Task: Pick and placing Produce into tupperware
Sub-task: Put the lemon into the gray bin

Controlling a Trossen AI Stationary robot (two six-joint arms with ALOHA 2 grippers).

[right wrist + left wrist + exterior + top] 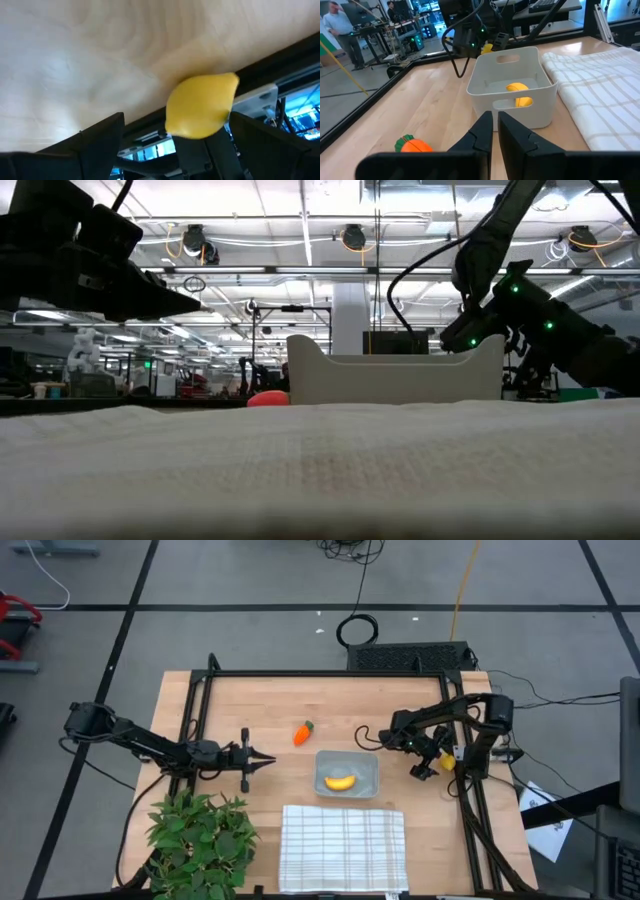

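Observation:
The yellow lemon-like piece (pixel 202 112) lies at the table's right edge against the dark frame rail (pixel 150 131). It sits between the open fingers of my right gripper (pixel 175 120) (pixel 432 765). The opaque grey tupperware (pixel 347 774) (pixel 512 85) stands mid-table with the curved yellow banana (pixel 340 781) (pixel 518 88) inside on its floor. The orange carrot (pixel 302 732) (pixel 413 145) with its green top lies on the wood at the far left of the tupperware. My left gripper (pixel 265 758) (pixel 495 132) hovers shut to the left of the tupperware, pointing at it. My right gripper comes down slanting over the lemon-like piece, one finger (pixel 260 137) close by its pointed end (pixel 232 82), the other finger (pixel 95 140) well apart from it. Whether any finger touches it, I cannot tell. The piece rests on the table.
A white checked cloth (pixel 343 845) (pixel 600 95) lies near of the tupperware. A leafy green plant (pixel 198 840) stands at the near left corner. Black frame rails (pixel 330 673) border the table. Bare wood shows along the far side.

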